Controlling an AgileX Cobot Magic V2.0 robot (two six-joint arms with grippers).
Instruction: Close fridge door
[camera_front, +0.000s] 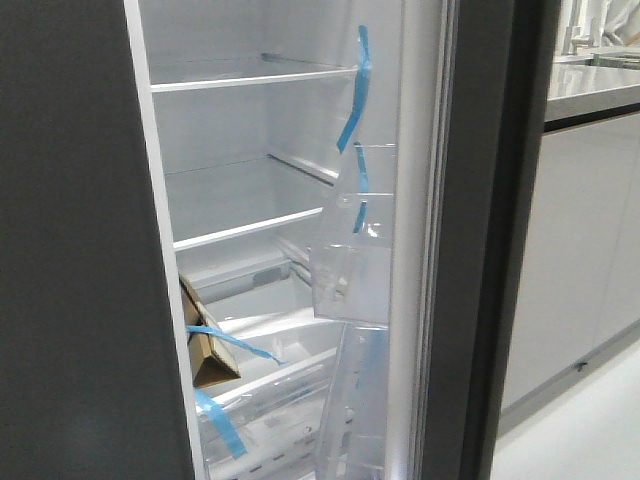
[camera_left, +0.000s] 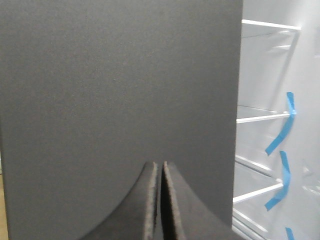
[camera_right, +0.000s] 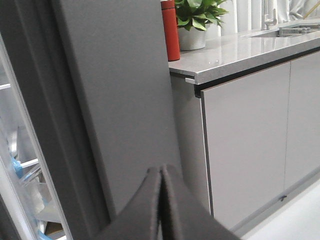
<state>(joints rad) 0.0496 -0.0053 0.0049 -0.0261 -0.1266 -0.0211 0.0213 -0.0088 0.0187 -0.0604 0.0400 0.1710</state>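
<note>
At the far left of the front view we see a tall dark-grey fixed panel (camera_front: 70, 240) that fills the frame edge. Next to it the fridge interior (camera_front: 250, 200) stands exposed: white walls, glass shelves, a brown cardboard wedge (camera_front: 205, 345) low down, and blue tape strips (camera_front: 355, 90) hanging over clear plastic parts. To the right of that opening stands the fridge door (camera_front: 490, 230), a tall matte dark-grey panel seen nearly edge-on, with its white lining and clear bins facing the shelves. Farther right are light-grey cabinet fronts (camera_front: 580, 250) under a pale bench (camera_front: 590, 95); in the right wrist view a red bottle (camera_right: 170, 30) and a potted plant (camera_right: 197, 20) stand near the bench's left end.

We judge the task as barely begun or not begun: the door is wide open, and the whole swing shut is left.

Our left gripper (camera_left: 160, 200) faces the fixed panel closely, its fingers pressed together with nothing between them; we cannot tell whether they touch the panel. Our right gripper (camera_right: 161, 202) has its fingers pressed together too, empty, pointing at the door's grey outer face (camera_right: 120, 100); contact is unclear.
</note>
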